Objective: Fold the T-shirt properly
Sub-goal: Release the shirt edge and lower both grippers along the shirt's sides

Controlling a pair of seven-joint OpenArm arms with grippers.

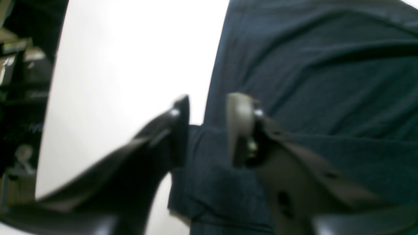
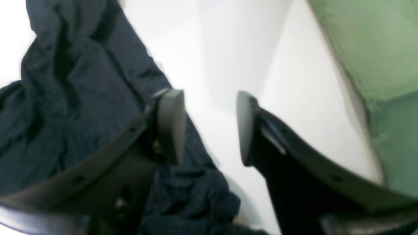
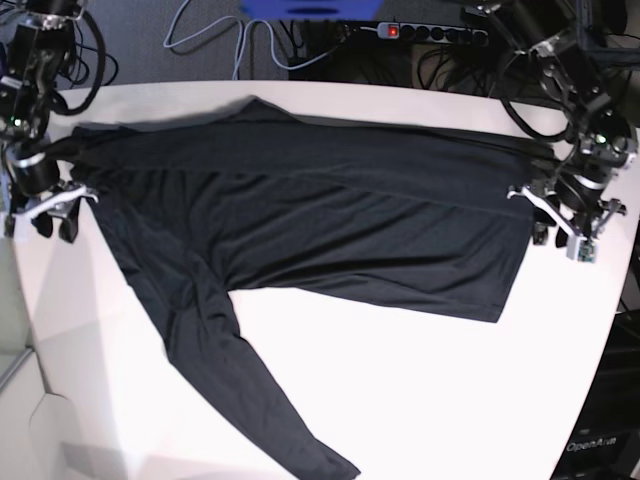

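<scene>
The black T-shirt (image 3: 330, 225) lies spread across the white table (image 3: 420, 390), with one long sleeve (image 3: 240, 390) trailing toward the front edge. At the shirt's right edge my left gripper (image 3: 560, 228) is open. In the left wrist view its jaws (image 1: 207, 130) stand apart over the hem of the T-shirt (image 1: 310, 81), gripping nothing. My right gripper (image 3: 55, 212) is open at the shirt's left end. In the right wrist view that gripper (image 2: 210, 127) has bare table between its jaws, and rumpled T-shirt fabric (image 2: 72, 107) lies under its left finger (image 2: 169, 124).
A power strip (image 3: 430, 32) and grey cables (image 3: 235, 45) lie on the floor behind the table. A green surface (image 2: 375, 49) shows past the table edge beside the right gripper. Dark shelving (image 1: 19, 81) stands beyond the edge near the left gripper.
</scene>
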